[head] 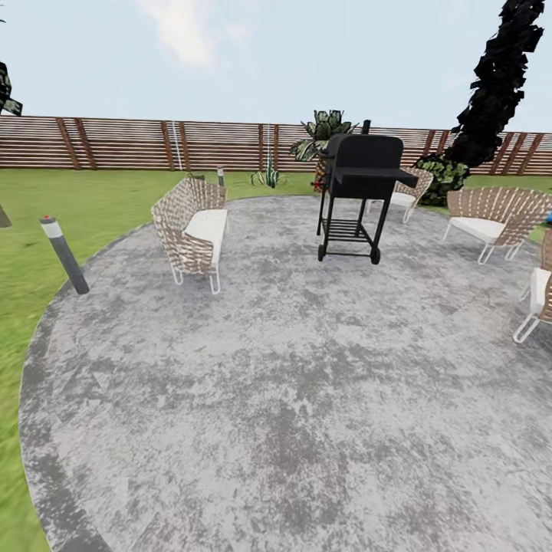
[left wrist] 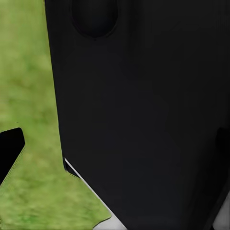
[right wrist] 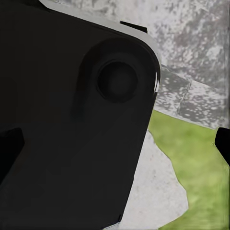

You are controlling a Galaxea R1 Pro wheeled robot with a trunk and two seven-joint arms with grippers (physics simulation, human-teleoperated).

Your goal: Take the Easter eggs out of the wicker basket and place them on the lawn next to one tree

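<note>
The Easter eggs and the wicker basket are out of view. The lawn (head: 84,203) runs along the left of the head view and behind a round stone patio. A tree (head: 498,84) with dark shard-like foliage rises at the far right by the fence, its trunk in plain view. In the left wrist view my left gripper (left wrist: 115,153) is open, one black fingertip (left wrist: 9,151) over grass and my own dark body close behind. In the right wrist view my right gripper (right wrist: 115,153) is open and holds nothing, one fingertip (right wrist: 223,143) over grass beside paving.
The grey stone patio (head: 291,399) spreads in front of me. On it stand a black grill (head: 359,192) and wicker chairs (head: 192,230) (head: 494,218). A short bollard light (head: 65,257) stands at the patio's left edge. A slatted wooden fence (head: 153,144) closes the back.
</note>
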